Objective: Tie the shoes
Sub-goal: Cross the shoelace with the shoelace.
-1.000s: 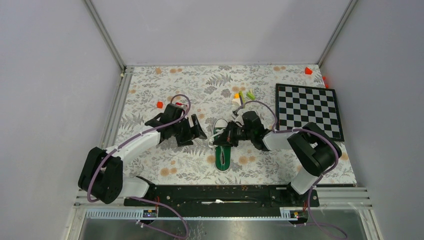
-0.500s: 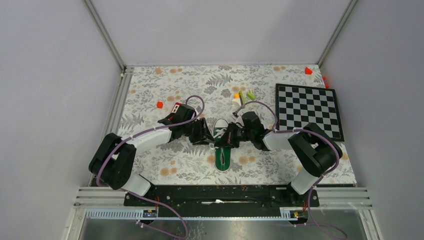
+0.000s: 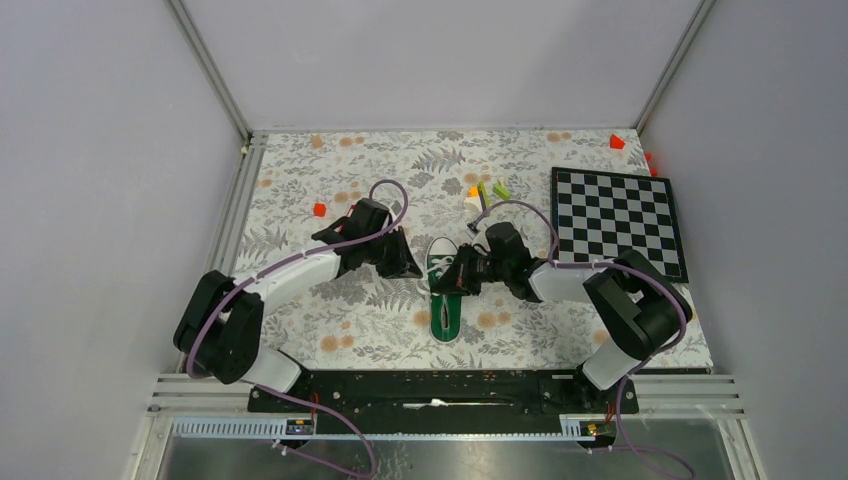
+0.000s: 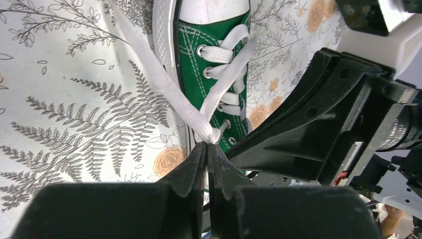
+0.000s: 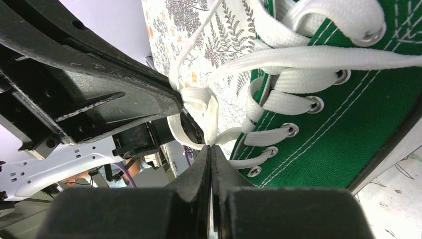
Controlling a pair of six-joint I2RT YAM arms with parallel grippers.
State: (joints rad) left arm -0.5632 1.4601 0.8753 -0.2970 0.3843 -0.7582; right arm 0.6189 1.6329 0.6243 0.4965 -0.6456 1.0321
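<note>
A small green sneaker (image 3: 444, 308) lies mid-table, its white toe cap pointing away from the arms. In the left wrist view the shoe (image 4: 214, 64) fills the top, and my left gripper (image 4: 206, 146) is shut on a white lace (image 4: 169, 84) that stretches up along the sole. My left gripper (image 3: 413, 271) sits at the shoe's left side. On the right side, my right gripper (image 3: 449, 283) meets it. The right wrist view shows that gripper (image 5: 211, 147) shut on a lace loop (image 5: 195, 99) beside the eyelets of the shoe (image 5: 348, 124).
A chessboard (image 3: 617, 218) lies to the right of the shoe. Small coloured blocks (image 3: 486, 190) lie just behind it, a red block (image 3: 319, 209) behind the left arm, and another red piece (image 3: 616, 141) in the far right corner.
My left arm has swung right to the shoe's side, and its jaws, open a second ago, have shut on the lace. The right gripper has stayed shut in place.
</note>
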